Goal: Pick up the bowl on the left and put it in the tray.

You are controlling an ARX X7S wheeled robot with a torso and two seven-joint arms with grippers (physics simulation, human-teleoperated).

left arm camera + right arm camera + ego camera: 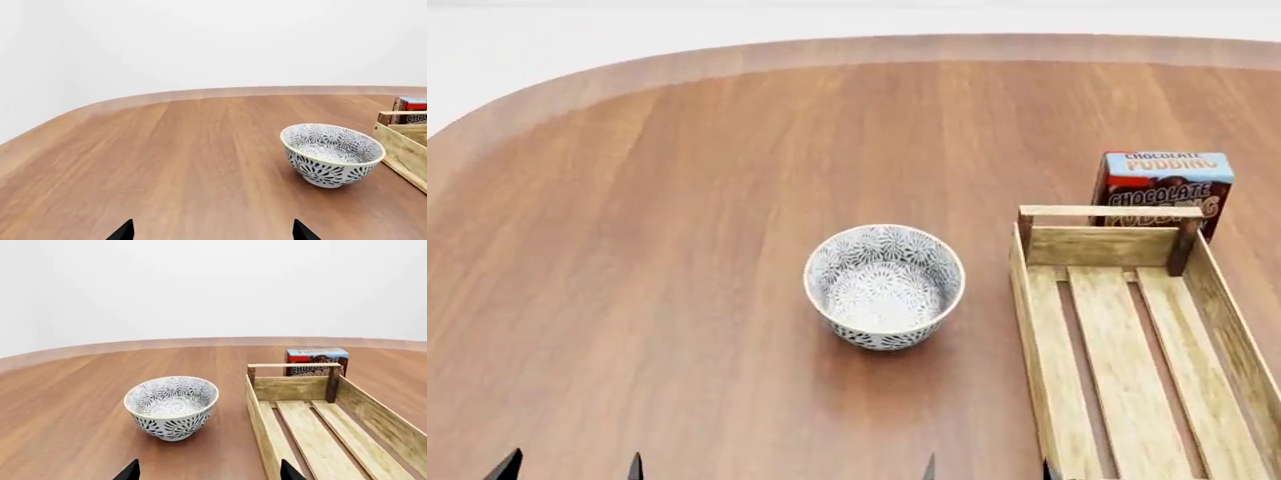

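Floral ceramic bowl (885, 285) upright on table (627, 250), just left of slatted wooden tray (1034, 330), not touching. Looks rigid, glazed, slippery, chip-prone; pinch rim wall. Left gripper (212, 232), right gripper (209, 471) both spread, empty, short of bowl.

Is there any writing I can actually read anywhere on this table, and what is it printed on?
"CHOCOLATE PUDDING": on the front of the pudding box behind the far end of the tray, printed twice, small on the blue top band and large below it.
Any other print on the box is too small to read.
The bowl carries only a floral pattern, no words.
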